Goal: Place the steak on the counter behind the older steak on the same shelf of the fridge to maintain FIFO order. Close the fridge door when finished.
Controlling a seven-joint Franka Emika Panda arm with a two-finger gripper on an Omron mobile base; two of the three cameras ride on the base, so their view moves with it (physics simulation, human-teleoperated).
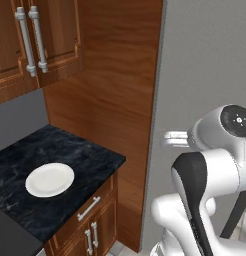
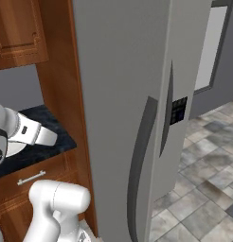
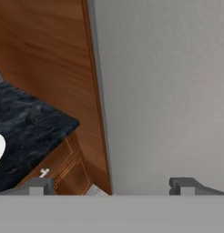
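Gripper is sitting at the bottom of the hand view, jaws standing spread wide apart with nothing between them, facing the flat grey side of the fridge.

Fridge is taking up the right half of the left base view and the centre of the right base view. Fridge door is standing open, its long dark handle running down the lower middle of the right base view. A small dark panel is showing on the door just right of centre.

Table, black with grey marbling, is lying in the lower left of the left base view, butting against a tall brown wood panel that stands between it and the fridge. A round white plate is resting on the table, nothing on it. Cannot tell where the steak is; the fridge interior and its shelf are hidden behind the open door.

Brown wall cabinets with silver handles are hanging at upper left of the left base view. Grey tiled floor is filling the lower right of the right base view.
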